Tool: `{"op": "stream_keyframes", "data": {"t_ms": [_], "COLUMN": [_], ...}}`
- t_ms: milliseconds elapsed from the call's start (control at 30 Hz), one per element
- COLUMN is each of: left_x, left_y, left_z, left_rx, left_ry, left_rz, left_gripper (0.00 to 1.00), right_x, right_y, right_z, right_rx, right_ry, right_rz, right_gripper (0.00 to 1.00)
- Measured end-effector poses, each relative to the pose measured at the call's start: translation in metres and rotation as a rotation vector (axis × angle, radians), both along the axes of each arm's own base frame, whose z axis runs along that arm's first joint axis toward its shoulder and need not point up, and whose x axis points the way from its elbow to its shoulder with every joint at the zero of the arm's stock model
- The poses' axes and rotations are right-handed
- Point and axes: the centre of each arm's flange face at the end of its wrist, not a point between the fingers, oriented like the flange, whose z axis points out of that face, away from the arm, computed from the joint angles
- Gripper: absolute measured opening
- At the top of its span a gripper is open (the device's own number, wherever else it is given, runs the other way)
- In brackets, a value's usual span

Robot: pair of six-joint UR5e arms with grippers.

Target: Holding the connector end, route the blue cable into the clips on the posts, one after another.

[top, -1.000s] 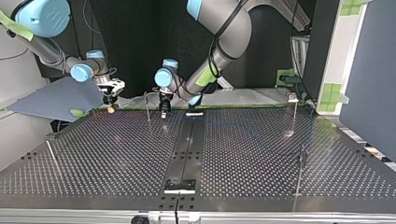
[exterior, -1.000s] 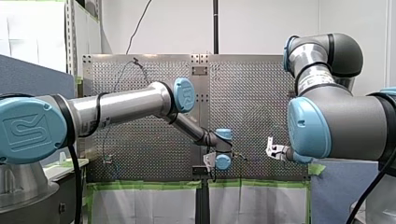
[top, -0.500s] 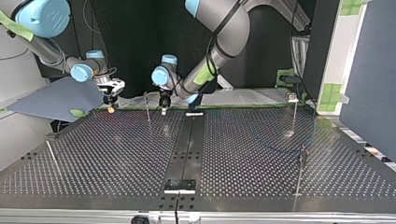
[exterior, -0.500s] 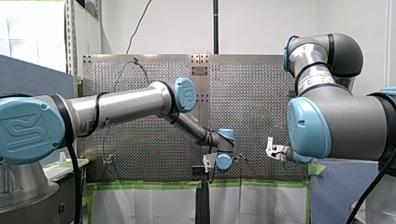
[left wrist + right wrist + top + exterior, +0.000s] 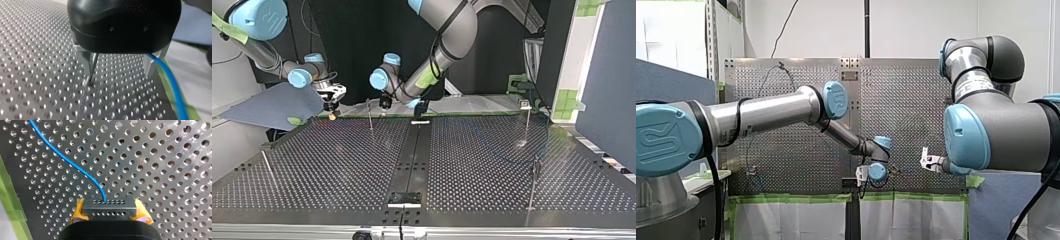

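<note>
Connector between my right gripper's yellow pads

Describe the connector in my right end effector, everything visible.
The connector is a small dark grey rectangular block, plastic by its look, with a row of small holes on each of two visible faces. It sits crosswise, clamped at both ends between the yellow pads of my right end effector, the perforated panel behind it. The blue cable leaves a hole in its far face and curves away.

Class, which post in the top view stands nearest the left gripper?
The far post left of the centre strip, beside my left gripper; one other stands near the left edge, two in the right half.
</note>
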Motion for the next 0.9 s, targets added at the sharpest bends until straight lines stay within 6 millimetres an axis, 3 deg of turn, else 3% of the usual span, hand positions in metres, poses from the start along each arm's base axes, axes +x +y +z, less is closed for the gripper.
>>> {"op": "stream_keyframes", "data": {"t_ms": [200,567,900], "left_x": [-0.015,-0.051,-0.067], "left_y": [-0.012,-0.022,-0.041], "left_z": [0.018,0.01,0.038], "left_rx": [-0.008,0.047,0.029], "left_ry": [0.042,0.102,0.071], "left_rz": [-0.044,-0.079,-0.093], "left_gripper": [1.0,1.0,1.0], "right_x": [0.0,0.0,0.0], "right_y": [0.001,0.002,0.003], "right_z": [-0.001,-0.002,-0.004], "right_rx": [0.009,0.012,0.014], "right_ry": [0.0,0.0,0.0], "right_rz": [0.006,0.008,0.008], "right_gripper": [0.0,0.0,0.0]}}
